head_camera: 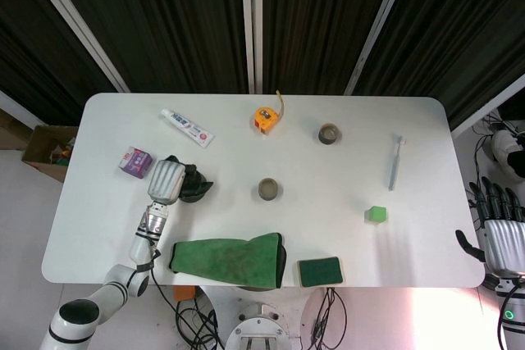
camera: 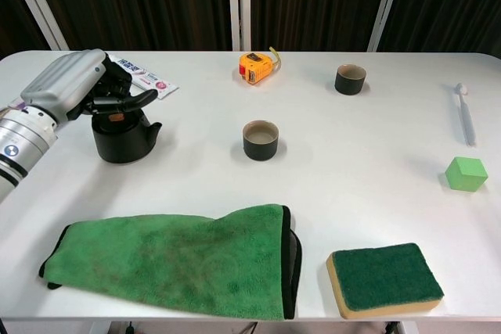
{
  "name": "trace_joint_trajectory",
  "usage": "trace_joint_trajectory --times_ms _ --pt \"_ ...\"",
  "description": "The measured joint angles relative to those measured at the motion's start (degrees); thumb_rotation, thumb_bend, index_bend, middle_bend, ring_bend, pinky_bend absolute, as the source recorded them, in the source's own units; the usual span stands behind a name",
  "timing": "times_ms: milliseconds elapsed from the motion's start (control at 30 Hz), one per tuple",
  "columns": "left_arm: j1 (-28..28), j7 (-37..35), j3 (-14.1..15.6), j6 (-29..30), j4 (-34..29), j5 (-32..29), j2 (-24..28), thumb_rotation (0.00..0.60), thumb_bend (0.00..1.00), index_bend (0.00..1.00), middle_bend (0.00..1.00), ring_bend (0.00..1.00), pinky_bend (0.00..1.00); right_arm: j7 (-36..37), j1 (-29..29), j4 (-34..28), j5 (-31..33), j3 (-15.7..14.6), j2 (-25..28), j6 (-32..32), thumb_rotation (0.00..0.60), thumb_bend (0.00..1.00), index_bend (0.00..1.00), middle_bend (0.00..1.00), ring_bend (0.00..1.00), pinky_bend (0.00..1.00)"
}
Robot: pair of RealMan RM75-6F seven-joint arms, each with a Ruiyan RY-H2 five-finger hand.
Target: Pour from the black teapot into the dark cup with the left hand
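black teapot [camera: 124, 138] on table, left robot hand [camera: 78, 87] over its top

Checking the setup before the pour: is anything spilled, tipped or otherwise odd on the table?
Nothing stands out. The black teapot stands upright under the left robot hand, both dark cups are upright, and the white table shows no spill.

Teapot [camera: 123, 138]: black, faintly glossy. Left hand [camera: 72, 85]: smooth silver shell. Towel [camera: 176, 267]: green, fuzzy cloth. Sponge [camera: 383, 278]: rough green top. Table [camera: 352, 170]: smooth matt white.
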Motion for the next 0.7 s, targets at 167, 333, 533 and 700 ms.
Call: trace_joint_trajectory --times_ms 167,333,533,700 --pt "0.0 0.1 0.3 0.4 0.5 0.4 0.0 0.164 0.14 0.50 0.56 0.50 0.42 0.1 0.0 0.1 0.1 0.0 0.0 0.0 0.600 0.21 0.00 0.00 0.00 0.00" --pt "0.0 0.4 0.8 0.3 0.7 0.8 0.5 0.063 0.14 0.13 0.04 0.00 0.16 0.3 -0.1 0.3 0.0 0.1 -0.2 0.3 0.600 0.21 0.00 0.00 0.00 0.00" --pt "1.1 1.2 0.2 6.0 -3.8 1.2 4.1 0.054 0.09 0.08 0.02 0.00 0.15 0.5 -0.3 0.7 0.1 0.1 -0.1 0.6 0.600 0.21 0.00 0.00 0.00 0.00" --pt "4.5 3.6 1.9 9.7 -17.7 2.6 13.4 0.082 0.07 0.11 0.06 0.00 0.15 0.9 -0.5 1.7 0.3 0.1 -0.1 0.7 0.600 0.21 0.00 0.00 0.00 0.00"
